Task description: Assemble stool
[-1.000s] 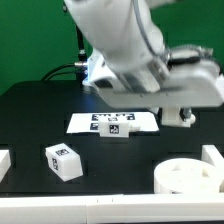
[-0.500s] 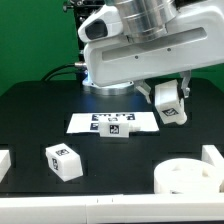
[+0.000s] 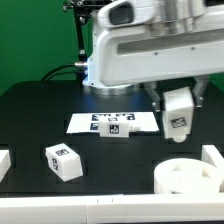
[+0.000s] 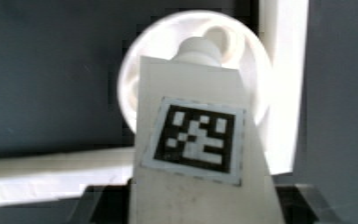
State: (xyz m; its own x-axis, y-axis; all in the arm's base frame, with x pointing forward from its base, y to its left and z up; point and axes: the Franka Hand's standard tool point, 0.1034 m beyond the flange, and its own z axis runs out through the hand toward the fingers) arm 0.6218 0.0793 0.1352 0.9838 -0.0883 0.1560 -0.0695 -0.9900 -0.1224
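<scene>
Stool leg (image 3: 178, 112) upright in the tight pinch of the gripper (image 3: 177, 100), arm high above the seat disc (image 3: 186, 178).

Leg (image 3: 178, 118) in claw (image 3: 177, 99), over seat disc (image 3: 186, 179)

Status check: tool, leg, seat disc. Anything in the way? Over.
Tool shut on leg, off the table. Leg hangs above seat disc, not yet socketed. Nothing between leg and seat disc.
</scene>
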